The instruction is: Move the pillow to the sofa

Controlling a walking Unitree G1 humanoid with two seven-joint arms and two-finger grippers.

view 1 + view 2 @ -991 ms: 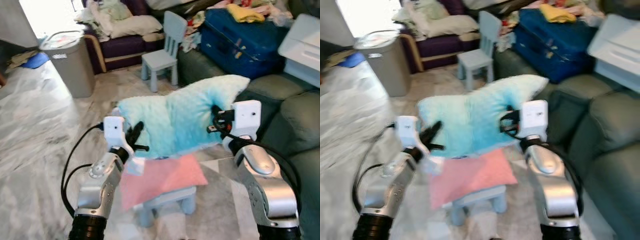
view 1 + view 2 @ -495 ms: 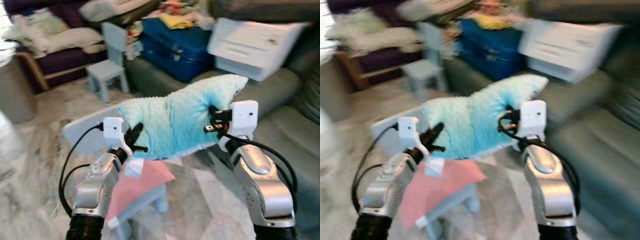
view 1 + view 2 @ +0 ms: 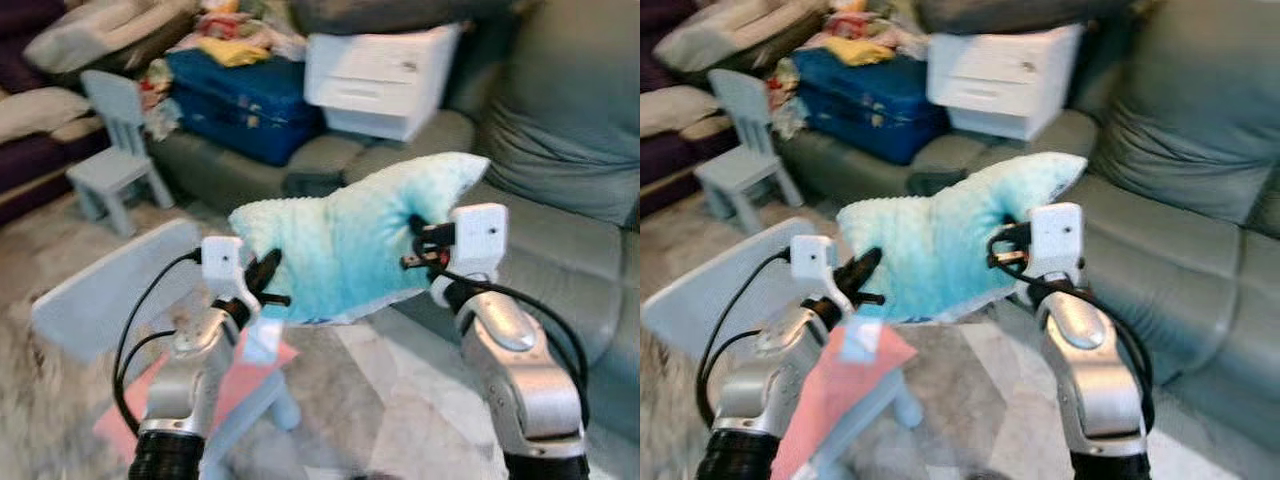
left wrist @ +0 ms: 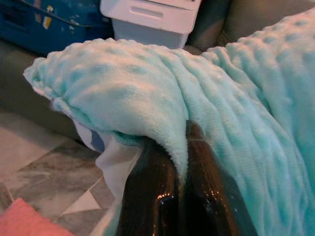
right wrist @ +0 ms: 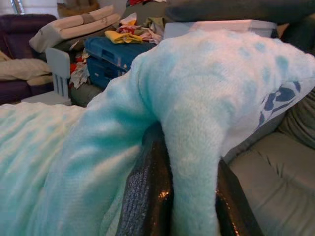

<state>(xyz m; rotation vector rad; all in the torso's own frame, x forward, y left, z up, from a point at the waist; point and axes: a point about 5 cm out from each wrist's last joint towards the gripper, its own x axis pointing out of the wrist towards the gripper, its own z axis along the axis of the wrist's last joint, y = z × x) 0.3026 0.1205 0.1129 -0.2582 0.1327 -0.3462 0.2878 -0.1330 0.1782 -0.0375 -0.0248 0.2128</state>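
Silver arms, white wrist boxes, looping black cables, glossy black fingers [image 4: 147, 196].

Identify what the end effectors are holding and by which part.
Fluffy light-blue pillow: left end effector pinches its left edge, right end effector a fold near its right end.

Aqua pillow [image 3: 940, 240] between left claw [image 3: 866, 280] and right claw [image 3: 1006, 255], before grey sofa [image 3: 1180, 210].

Claw fingertips [image 4: 147, 196] buried in pillow [image 3: 340, 240]
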